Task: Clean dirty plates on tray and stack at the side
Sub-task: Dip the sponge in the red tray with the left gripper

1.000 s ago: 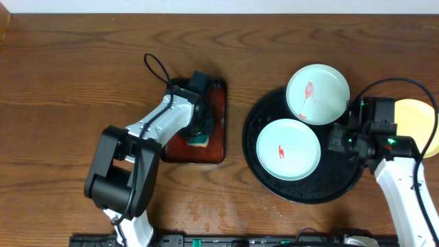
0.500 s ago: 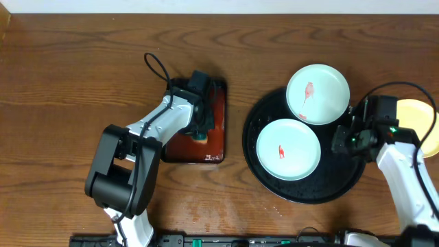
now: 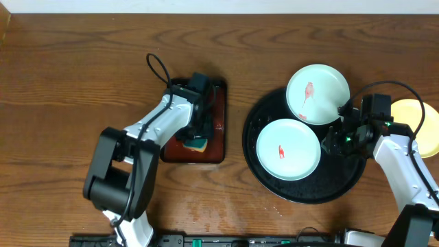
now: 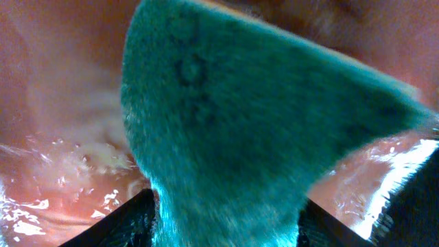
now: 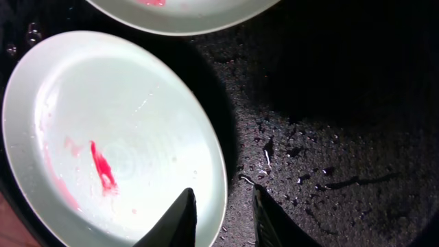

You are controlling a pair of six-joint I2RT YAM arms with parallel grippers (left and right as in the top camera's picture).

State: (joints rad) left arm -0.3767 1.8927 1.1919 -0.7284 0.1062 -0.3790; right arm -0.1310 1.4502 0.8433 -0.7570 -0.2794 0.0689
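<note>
Right gripper (image 5: 223,221): fingers apart, with the right edge of the front plate (image 3: 288,149) between them, on the black tray (image 3: 339,186). Wet bare tray floor to the right of the fingers. Rear plate (image 3: 317,94) overhangs the far rim. Yellow plate (image 3: 431,127) sits on the table (image 3: 68,82), off the tray to the right. Left gripper (image 3: 197,134) is partly open around the green sponge (image 4: 240,123) over the reddish-brown tray (image 3: 217,123).

Green sponge (image 3: 198,144) (yellow-edged) over reddish-brown tray (image 3: 217,130).

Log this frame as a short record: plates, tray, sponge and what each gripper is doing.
large round glossy black tray: holds two plates
near white round plate: red smear; rim between fingers of open right gripper
far white round plate: red smear; over tray's far rim
pale yellow round plate: on table beside tray
left gripper: partly open around teal sponge above rectangular reddish-brown tray
</note>
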